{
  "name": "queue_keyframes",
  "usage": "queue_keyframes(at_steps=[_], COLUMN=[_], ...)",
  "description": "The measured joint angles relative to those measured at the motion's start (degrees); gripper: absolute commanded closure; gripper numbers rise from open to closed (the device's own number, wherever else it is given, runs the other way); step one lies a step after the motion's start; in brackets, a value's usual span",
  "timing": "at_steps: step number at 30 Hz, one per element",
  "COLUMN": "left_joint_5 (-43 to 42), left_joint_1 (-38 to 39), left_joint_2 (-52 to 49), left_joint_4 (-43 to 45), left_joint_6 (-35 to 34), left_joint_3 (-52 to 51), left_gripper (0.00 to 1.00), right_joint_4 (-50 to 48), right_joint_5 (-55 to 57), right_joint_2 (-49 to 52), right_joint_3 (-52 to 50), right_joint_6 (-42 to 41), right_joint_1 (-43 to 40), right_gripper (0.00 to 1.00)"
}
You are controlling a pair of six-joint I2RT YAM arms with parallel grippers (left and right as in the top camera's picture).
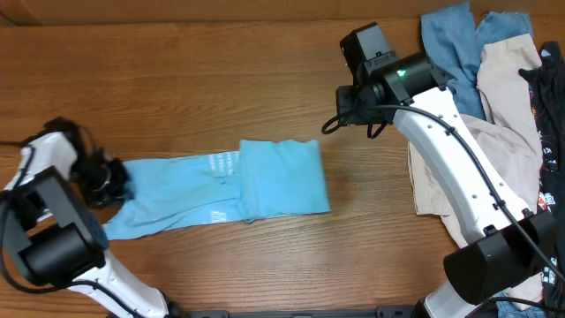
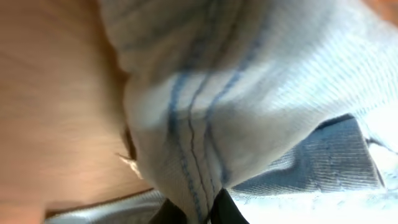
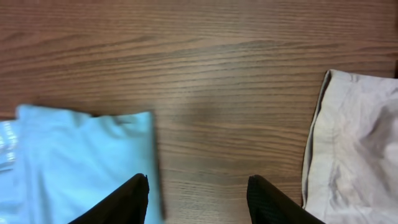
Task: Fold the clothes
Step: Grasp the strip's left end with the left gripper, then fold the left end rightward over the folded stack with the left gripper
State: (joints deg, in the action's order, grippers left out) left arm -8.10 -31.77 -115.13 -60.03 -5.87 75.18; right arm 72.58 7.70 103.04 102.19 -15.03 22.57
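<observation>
Sky-blue cotton, a T-shirt point(image 1: 229, 187), lies across the wooden tabletop point(image 1: 221, 79) as a long band. In the overhead view it runs from about 9 o'clock in to just below the middle. Its right end is folded over into a neat rectangle, and white lettering shows beside that fold. The left claw point(image 1: 110, 181) sits at the band's 9 o'clock end, but from above its fingers are hidden among dark hardware and bunched cloth. The left wrist view settles it: the left claw point(image 2: 198, 214) has its two dark fingertips drawn close together at 6 o'clock, pinching a gathered ridge of the T-shirt point(image 2: 249, 93), whose stitched seam lines fill the frame, blurred by nearness. The right claw point(image 1: 340, 115) is at about 1 o'clock from the middle, above bare wood and apart from the folded end. Its own camera shows the right claw point(image 3: 198, 193) about half open and holding nothing, with the folded corner of the T-shirt point(image 3: 81, 162) at 8 o'clock and the hem of a beige garment point(image 3: 354, 143) at 3 o'clock. Only the overhead view takes in the whole heap at 2 to 4 o'clock: the beige garment point(image 1: 503, 79), a dusty-blue garment point(image 1: 450, 44) at its top, and a black garment point(image 1: 552, 97) against the right edge.
</observation>
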Motion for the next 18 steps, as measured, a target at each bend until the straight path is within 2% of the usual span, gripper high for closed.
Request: queue_keyframes(at_steps=[9, 18], left_joint_5=[0.72, -6.64], left_joint_1=[-12.2, -11.65], left_joint_2=[-1.03, -1.05], left_joint_4=[-6.69, -20.41], left_joint_6=[-0.7, -0.28], left_joint_3=[12.04, 27.8], left_gripper=[0.94, 0.96], right_joint_4=[-0.15, 0.28], right_joint_5=[0.0, 0.02], right_joint_2=[0.0, 0.0], right_joint_3=[0.0, 0.0], right_joint_6=[0.0, 0.28], right_joint_1=[-5.9, -12.55], right_gripper=[0.45, 0.44])
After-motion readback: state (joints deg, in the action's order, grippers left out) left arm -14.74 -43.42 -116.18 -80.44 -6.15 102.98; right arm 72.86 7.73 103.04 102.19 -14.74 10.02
